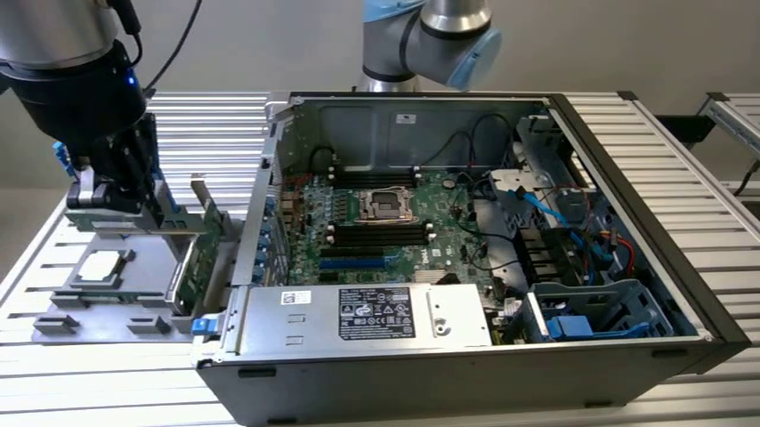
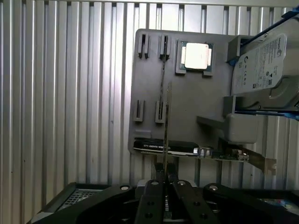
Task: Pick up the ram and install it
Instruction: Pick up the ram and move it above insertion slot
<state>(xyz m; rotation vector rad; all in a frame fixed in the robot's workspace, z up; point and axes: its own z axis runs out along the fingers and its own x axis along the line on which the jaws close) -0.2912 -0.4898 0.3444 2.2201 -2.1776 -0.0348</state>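
Observation:
My gripper (image 1: pixel 116 206) hangs over the grey parts tray (image 1: pixel 137 298) at the exterior view's left, shut on the ram (image 1: pixel 113 220), a slim dark-green stick held level just above the tray. In the wrist view the ram (image 2: pixel 164 135) appears edge-on as a thin line running out from between the black fingers (image 2: pixel 152 196), with the gripper (image 2: pixel 164 185) closed around it. Below it lie the tray's narrow holder slots (image 2: pixel 161 112). The open computer case (image 1: pixel 618 222) stands to the exterior view's right, its motherboard memory slots (image 1: pixel 374 236) exposed.
On the tray sit a processor chip (image 2: pixel 196 56), a silver hard drive (image 2: pixel 261 60) in a blue bracket and a tall green expansion card (image 1: pixel 196 258). The case's near wall carries a silver power supply (image 1: pixel 368 311). Blue cables (image 1: pixel 558 213) crowd the case's right side.

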